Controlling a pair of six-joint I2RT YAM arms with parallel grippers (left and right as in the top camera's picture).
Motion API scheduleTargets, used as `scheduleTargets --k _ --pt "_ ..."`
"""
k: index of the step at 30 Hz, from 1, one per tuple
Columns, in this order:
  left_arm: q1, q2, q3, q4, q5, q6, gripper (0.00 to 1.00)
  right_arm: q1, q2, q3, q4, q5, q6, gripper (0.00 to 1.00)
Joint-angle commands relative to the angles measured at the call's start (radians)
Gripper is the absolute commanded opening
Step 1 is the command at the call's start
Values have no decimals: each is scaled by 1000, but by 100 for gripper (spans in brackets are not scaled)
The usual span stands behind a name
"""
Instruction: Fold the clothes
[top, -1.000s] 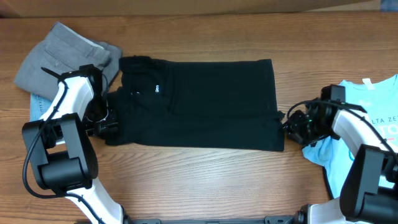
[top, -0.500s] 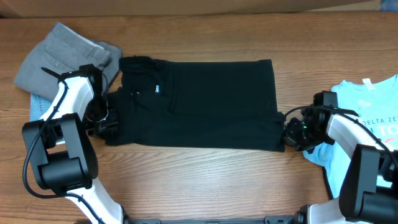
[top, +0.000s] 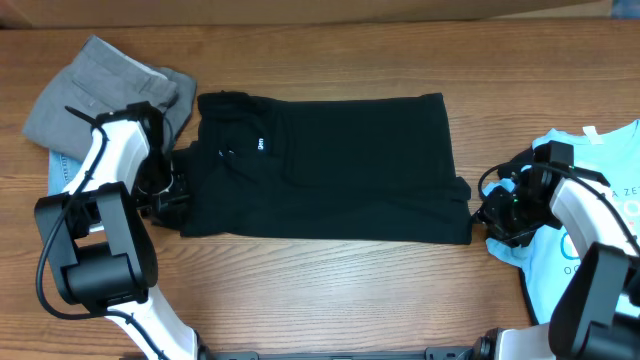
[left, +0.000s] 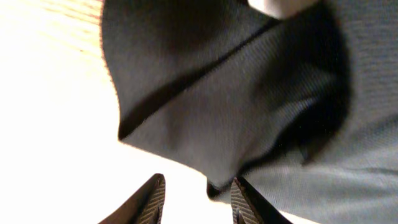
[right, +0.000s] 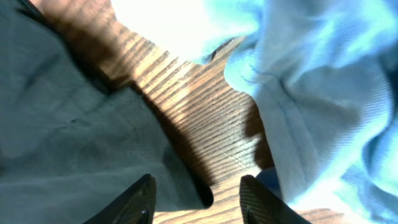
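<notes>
Since a second before, the black T-shirt (top: 320, 165) had been drawn flatter, and its hem end lay further toward the right gripper (right: 200, 202), which had backed off toward the blue shirt (right: 323, 93). Its jaws stood spread, with the black hem just ahead of one finger and the hem's corner between them, beside a strip of bare table. The left gripper (left: 199, 199) also stood spread, a folded corner of the T-shirt just ahead of its jaws and seemingly touching one finger. For a clean fold, each gripper would probably need to close on its corner through every layer, then lift evenly together.
</notes>
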Motion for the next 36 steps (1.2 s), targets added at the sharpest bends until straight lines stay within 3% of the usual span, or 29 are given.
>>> scheduleTargets --k 1,8,11,14,18,21,24,26,36 --pt "-7 3 114 -57 21 2 39 -5 -58 37 -1 4 -9 49" --pt "-22 2 277 -121 137 90 41 12 -76 45 51 -79 -22 51" --pt "-52 3 279 -89 226 154 42 42 -66 45 108 -98 -15 57" --pt "-99 3 275 -59 230 179 44 80 -44 44 166 -77 22 65" --pt "-159 3 275 -44 205 186 49 131 10 44 230 -45 69 63" --pt "-187 3 275 -40 186 186 49 148 63 44 236 5 118 56" --pt "-201 3 275 -39 183 185 50 148 98 44 233 -27 121 27" --pt "-201 3 275 -39 183 185 50 148 94 46 248 -35 120 18" --pt "-201 3 275 -29 184 185 51 148 11 136 240 -43 113 7"
